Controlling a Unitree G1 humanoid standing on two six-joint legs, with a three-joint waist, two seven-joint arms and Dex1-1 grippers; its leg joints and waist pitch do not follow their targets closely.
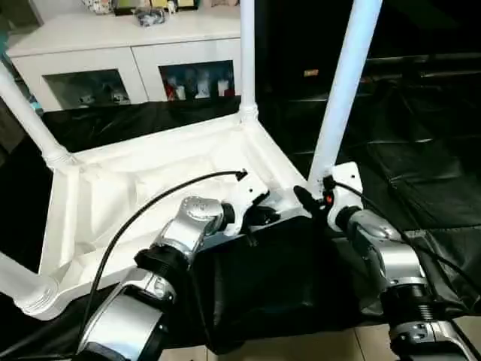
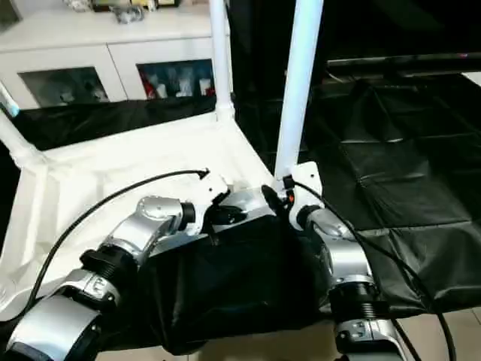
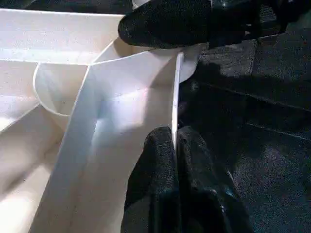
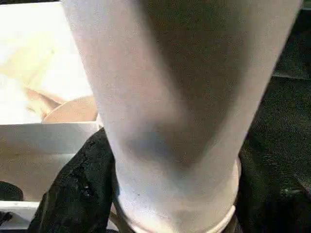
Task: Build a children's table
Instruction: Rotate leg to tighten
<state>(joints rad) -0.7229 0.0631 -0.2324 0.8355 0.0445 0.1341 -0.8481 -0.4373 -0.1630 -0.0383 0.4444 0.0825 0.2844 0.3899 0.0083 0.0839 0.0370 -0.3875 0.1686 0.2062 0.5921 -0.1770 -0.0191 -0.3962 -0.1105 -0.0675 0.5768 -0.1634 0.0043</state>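
White children's table (image 1: 150,188) on black cloth (image 1: 421,180).

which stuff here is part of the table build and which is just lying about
Part of the job:
- table top, upside down
- legs: near right, far right, far left, near left
- left gripper, pinching the top's rim
- right gripper, around the near right leg

Lying about:
- cabinet
- black cloth

No text, label, brand, number or sign can be read anywhere in these pictures; the small items at the upper left of the frame are too blurred to show any lettering.
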